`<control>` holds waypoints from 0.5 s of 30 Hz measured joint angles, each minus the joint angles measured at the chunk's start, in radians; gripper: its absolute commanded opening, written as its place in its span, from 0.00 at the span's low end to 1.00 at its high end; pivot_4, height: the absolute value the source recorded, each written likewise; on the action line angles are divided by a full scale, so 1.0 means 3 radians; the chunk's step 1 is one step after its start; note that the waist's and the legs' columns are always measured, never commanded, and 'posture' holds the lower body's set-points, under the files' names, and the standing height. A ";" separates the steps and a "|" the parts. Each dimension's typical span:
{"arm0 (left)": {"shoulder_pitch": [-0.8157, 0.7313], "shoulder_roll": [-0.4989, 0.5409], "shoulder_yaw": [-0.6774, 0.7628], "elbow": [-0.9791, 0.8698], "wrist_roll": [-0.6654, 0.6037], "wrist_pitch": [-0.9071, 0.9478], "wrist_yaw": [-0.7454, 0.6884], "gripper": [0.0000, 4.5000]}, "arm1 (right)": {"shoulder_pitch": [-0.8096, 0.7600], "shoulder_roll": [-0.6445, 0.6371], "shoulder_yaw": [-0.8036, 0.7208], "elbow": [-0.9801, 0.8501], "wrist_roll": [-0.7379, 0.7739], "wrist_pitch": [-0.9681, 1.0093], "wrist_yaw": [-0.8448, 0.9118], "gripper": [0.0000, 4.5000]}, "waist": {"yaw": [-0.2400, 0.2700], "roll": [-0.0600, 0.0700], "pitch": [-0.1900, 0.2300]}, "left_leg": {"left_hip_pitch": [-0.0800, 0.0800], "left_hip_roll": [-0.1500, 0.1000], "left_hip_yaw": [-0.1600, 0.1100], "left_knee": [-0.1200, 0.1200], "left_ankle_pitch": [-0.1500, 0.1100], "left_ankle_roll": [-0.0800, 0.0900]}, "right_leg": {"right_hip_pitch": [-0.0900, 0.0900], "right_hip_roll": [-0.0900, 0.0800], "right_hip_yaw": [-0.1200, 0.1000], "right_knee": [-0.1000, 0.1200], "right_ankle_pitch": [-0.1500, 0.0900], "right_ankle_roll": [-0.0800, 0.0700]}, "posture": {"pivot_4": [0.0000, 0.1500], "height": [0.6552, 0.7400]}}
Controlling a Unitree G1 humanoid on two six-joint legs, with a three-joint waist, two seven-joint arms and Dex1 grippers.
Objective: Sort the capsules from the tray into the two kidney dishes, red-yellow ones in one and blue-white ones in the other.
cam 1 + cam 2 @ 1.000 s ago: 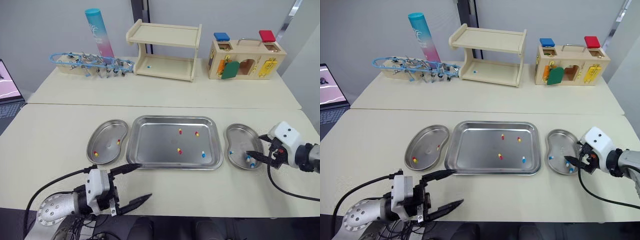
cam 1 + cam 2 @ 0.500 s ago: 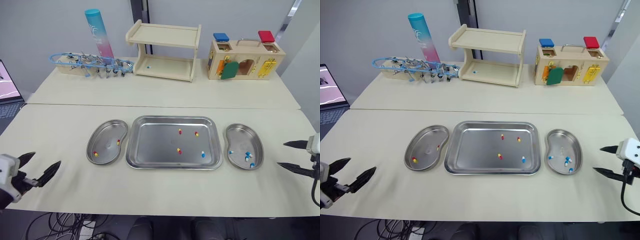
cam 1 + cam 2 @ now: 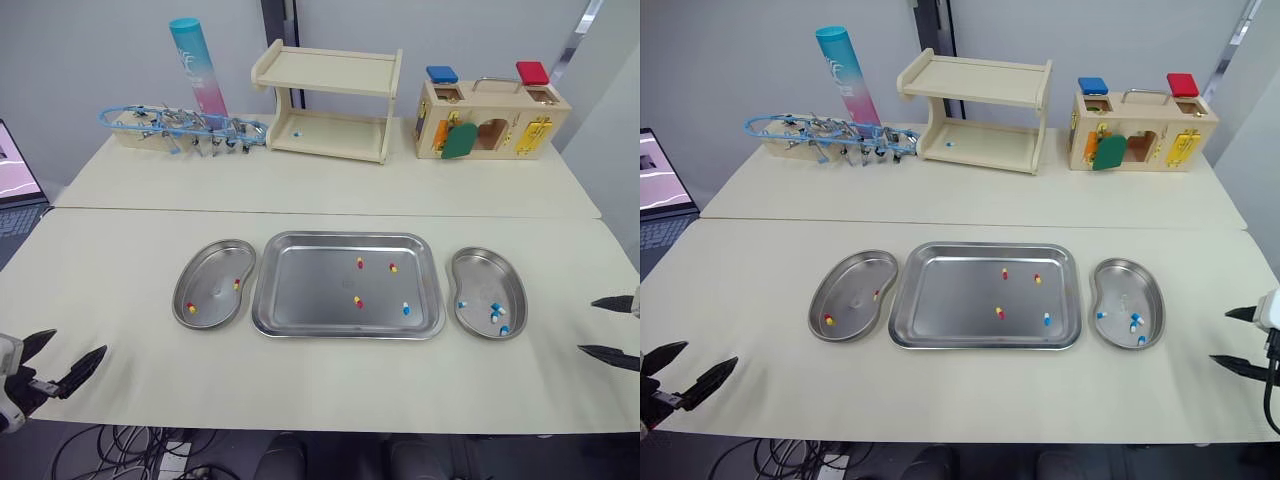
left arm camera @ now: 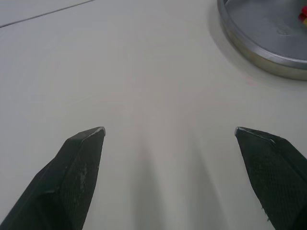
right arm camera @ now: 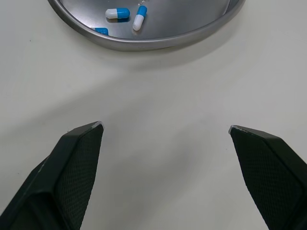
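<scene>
sitting on cream table (image 3: 330, 372) | tray (image 3: 310, 292) | grey wall (image 3: 90, 60) behind | laptop (image 3: 15, 180) left

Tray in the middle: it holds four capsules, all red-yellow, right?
Not all. The tray does hold four capsules, but only three are red-yellow capsules; the fourth, near its front right corner, is a blue-white capsule. The left eye view shows it.
</scene>
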 measured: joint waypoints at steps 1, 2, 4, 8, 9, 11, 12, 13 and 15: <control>-0.0003 0.0007 0.0000 -0.0031 -0.0004 0.0019 -0.0025 1.00 | 0.0002 0.0030 0.0000 -0.0037 0.0024 0.0010 -0.0004 0.99 | 0.0000 0.0000 0.0000 | 0.0000 0.0000 0.0000 0.0000 0.0000 0.0000 | 0.0000 0.0000 0.0000 0.0000 0.0000 0.0000 | 1.00 1.00; -0.0016 0.0016 0.0000 -0.0080 -0.0009 0.0052 -0.0039 1.00 | 0.0012 0.0049 0.0000 -0.0075 0.0056 0.0024 -0.0003 0.99 | 0.0001 0.0000 0.0000 | 0.0000 0.0000 0.0000 0.0000 0.0000 0.0000 | 0.0000 0.0000 0.0000 0.0000 0.0000 0.0000 | 1.00 1.00; -0.0046 0.0045 -0.0002 -0.0179 -0.0027 0.0100 -0.0098 1.00 | 0.0069 0.0054 -0.0009 -0.0193 0.0102 0.0067 0.0008 0.99 | 0.0004 0.0000 0.0000 | 0.0000 0.0000 0.0000 0.0000 0.0000 0.0000 | 0.0000 0.0000 0.0000 0.0000 0.0000 0.0000 | 1.00 1.00; -0.0134 0.0068 -0.0098 -0.0381 -0.0086 0.0221 -0.0201 1.00 | 0.0199 0.0101 -0.0095 -0.0560 0.0264 0.0204 0.0027 0.99 | 0.0009 0.0000 0.0000 | 0.0000 0.0000 -0.0001 0.0000 0.0000 0.0000 | 0.0001 0.0000 -0.0001 0.0000 0.0000 0.0000 | 1.00 1.00; -0.0173 0.0070 -0.0156 -0.0453 -0.0104 0.0261 -0.0240 1.00 | 0.0225 0.0127 -0.0110 -0.0725 0.0336 0.0257 0.0028 0.99 | 0.0011 0.0000 0.0000 | 0.0000 0.0000 -0.0001 0.0001 0.0000 0.0000 | 0.0001 0.0000 -0.0001 0.0001 0.0000 0.0000 | 1.00 1.00; -0.0250 0.0071 -0.0286 -0.0618 -0.0133 0.0345 -0.0274 1.00 | 0.0299 0.0233 -0.0157 -0.1104 0.0490 0.0374 -0.0005 0.99 | 0.0013 0.0000 0.0000 | -0.0001 0.0001 -0.0002 0.0001 0.0000 0.0000 | 0.0002 0.0000 -0.0002 0.0000 0.0000 0.0000 | 1.00 1.00; -0.0290 0.0071 -0.0342 -0.0686 -0.0138 0.0379 -0.0292 1.00 | 0.0335 0.0292 -0.0164 -0.1290 0.0548 0.0427 -0.0024 0.99 | 0.0014 0.0000 0.0000 | -0.0002 0.0001 -0.0002 0.0001 0.0000 0.0000 | 0.0002 0.0000 -0.0002 0.0000 0.0000 0.0000 | 1.00 1.00; -0.0329 0.0070 -0.0392 -0.0753 -0.0147 0.0425 -0.0298 1.00 | 0.0377 0.0380 -0.0167 -0.1476 0.0616 0.0476 -0.0075 0.99 | 0.0015 -0.0001 0.0000 | -0.0002 0.0001 -0.0003 0.0001 0.0000 0.0000 | 0.0002 0.0000 -0.0003 0.0000 0.0000 0.0000 | 1.00 1.00; -0.0424 0.0051 -0.0514 -0.0914 -0.0200 0.0516 -0.0297 1.00 | 0.0475 0.0610 -0.0068 -0.1916 0.0739 0.0539 -0.0207 0.99 | 0.0016 -0.0001 -0.0001 | -0.0003 0.0001 -0.0004 0.0001 0.0000 0.0000 | 0.0002 0.0000 -0.0004 0.0000 0.0000 0.0000 | 1.00 1.00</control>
